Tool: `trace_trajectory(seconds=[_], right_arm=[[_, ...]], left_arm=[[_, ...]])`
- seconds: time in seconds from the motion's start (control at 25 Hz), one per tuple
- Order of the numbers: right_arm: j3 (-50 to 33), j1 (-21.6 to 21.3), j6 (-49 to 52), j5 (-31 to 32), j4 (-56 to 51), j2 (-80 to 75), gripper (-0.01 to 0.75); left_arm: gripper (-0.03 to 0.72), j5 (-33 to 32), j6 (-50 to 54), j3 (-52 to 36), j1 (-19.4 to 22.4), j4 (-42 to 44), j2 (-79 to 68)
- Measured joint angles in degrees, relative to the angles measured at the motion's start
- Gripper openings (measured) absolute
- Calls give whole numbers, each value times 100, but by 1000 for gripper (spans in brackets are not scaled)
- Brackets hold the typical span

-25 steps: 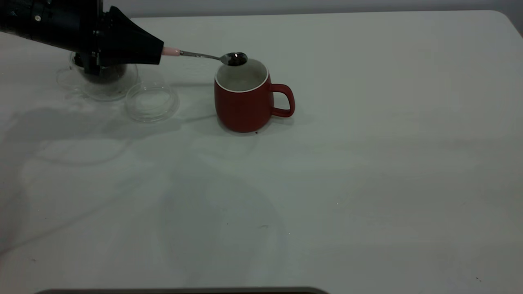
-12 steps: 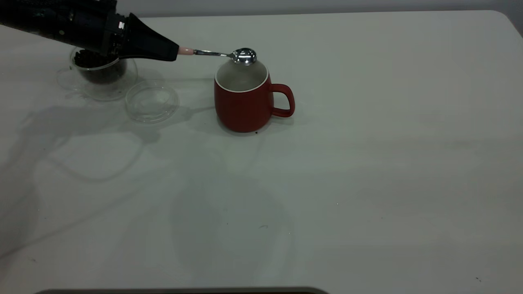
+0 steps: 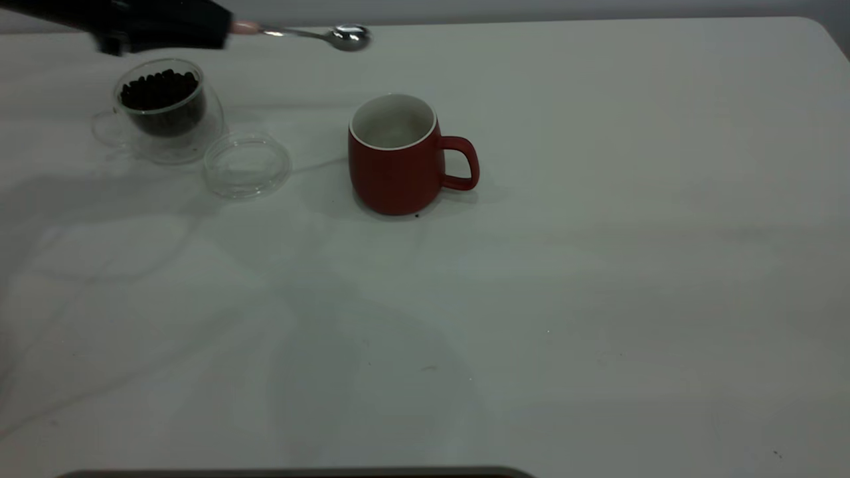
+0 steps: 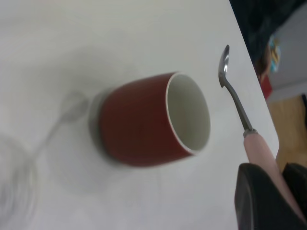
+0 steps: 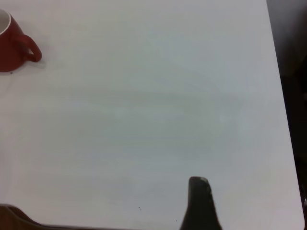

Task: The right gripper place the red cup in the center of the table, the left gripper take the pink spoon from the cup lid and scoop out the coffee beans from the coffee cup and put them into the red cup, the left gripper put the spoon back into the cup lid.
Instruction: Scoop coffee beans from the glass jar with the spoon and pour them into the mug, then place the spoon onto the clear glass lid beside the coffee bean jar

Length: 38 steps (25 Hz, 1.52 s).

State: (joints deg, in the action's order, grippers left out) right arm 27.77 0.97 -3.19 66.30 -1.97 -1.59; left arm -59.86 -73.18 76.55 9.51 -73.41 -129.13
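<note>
Left gripper (image 3: 222,26): we see its black tapered jaws clamped on the pale pink handle of the small metal-bowled pink spoon (image 3: 312,33), held high near the worktop's far edge. A sec ago the spoon bowl sat over the rounded dark-red mug w/ white inside, the red cup (image 3: 398,156); now it's pulled up and back toward the left, bowl looking empty and shiny. We judge the tip-out is done, so next is either another scoop or returning the spoon. The clear double-walled glass coffee cup (image 3: 163,109) is still well filled w/ dark coffee beans (image 3: 158,89); the round clear glass cup lid (image 3: 246,164) lies just beside it, bare. Red cup stands mid white table (image 3: 597,265). Right gripper (image 5: 199,206): only one finger shows at the near side, idle; can't tell its jaws' state.
</note>
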Motion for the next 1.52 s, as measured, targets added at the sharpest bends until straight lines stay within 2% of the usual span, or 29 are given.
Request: trace_trajectory(seconds=[0.28,0.48,0.6,1.16,1.52], right_arm=[[0,0,0,0,0,0,588],[0,0,0,0,0,0,588],[0,0,0,0,0,0,588],[0,0,0,0,0,0,588],[0,0,0,0,0,0,588]], left_arm=[[119,324,62,-1226,893,-236,519],[119,600,-130,-1795,1536,-357,503],[119,655,-327,-1905,1757,-551,315],[119,492,-1319,-1904,1739,-1697,-1301],[119,519,-1665,-1806,1223,-2394,-1489]])
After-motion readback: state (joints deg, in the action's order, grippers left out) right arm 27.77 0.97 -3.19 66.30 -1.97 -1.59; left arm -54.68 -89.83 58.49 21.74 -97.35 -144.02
